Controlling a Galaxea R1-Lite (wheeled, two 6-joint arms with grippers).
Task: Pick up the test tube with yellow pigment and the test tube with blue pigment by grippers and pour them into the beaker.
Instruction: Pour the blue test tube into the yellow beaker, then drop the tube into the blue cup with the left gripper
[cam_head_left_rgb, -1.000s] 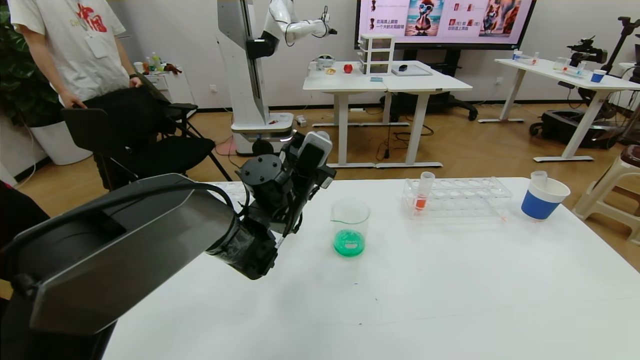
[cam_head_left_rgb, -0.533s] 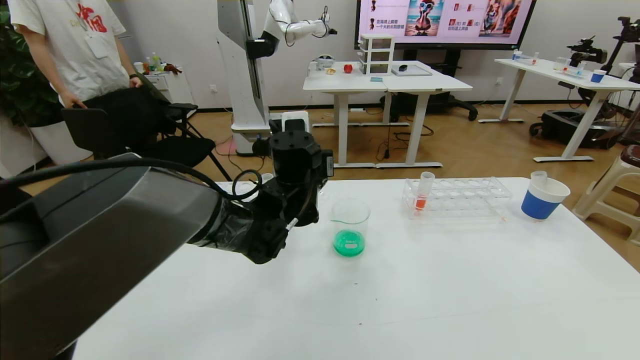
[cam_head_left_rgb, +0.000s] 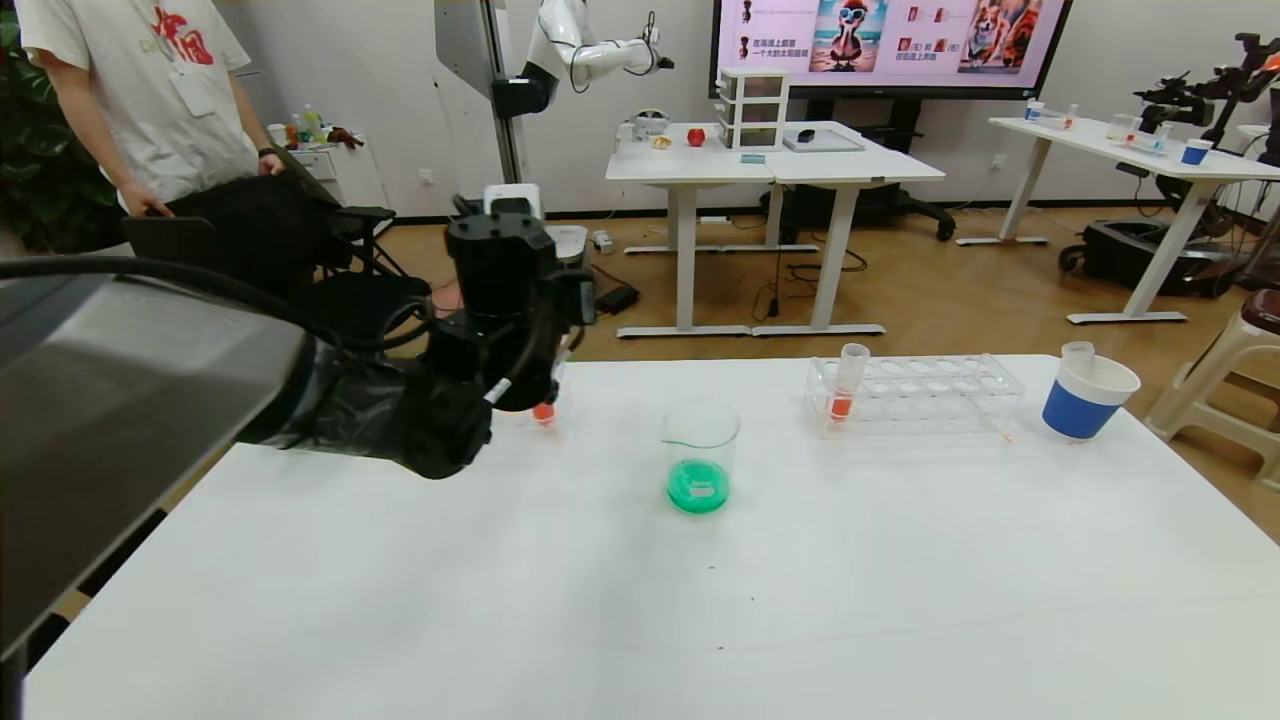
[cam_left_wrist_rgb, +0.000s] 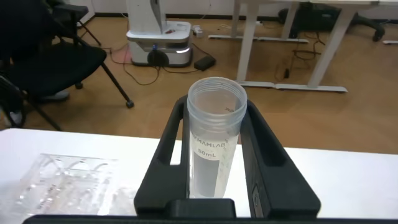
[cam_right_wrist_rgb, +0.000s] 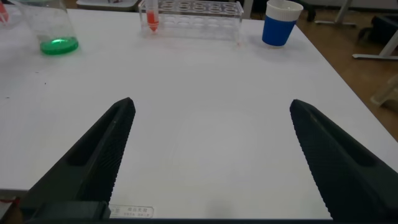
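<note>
The clear beaker (cam_head_left_rgb: 700, 455) stands mid-table with green liquid at its bottom; it also shows in the right wrist view (cam_right_wrist_rgb: 56, 31). My left gripper (cam_head_left_rgb: 520, 350) is left of the beaker, near the table's far edge, shut on an upright clear 50 mL tube (cam_left_wrist_rgb: 214, 143) that looks empty. That tube is hidden in the head view. No tube with yellow or blue liquid is in view. My right gripper (cam_right_wrist_rgb: 211, 106) is open and empty, low over the table's near part, out of the head view.
A clear rack (cam_head_left_rgb: 915, 390) at the far right holds one tube of orange-red liquid (cam_head_left_rgb: 843, 395). A blue paper cup (cam_head_left_rgb: 1088, 395) with an empty tube stands right of it. Another orange-red tube (cam_head_left_rgb: 543, 412) stands below my left gripper by a second rack (cam_left_wrist_rgb: 62, 180).
My left arm has swung left and back, away from the beaker, carrying the empty tube toward the left rack. The beaker, right rack and cup have not moved.
</note>
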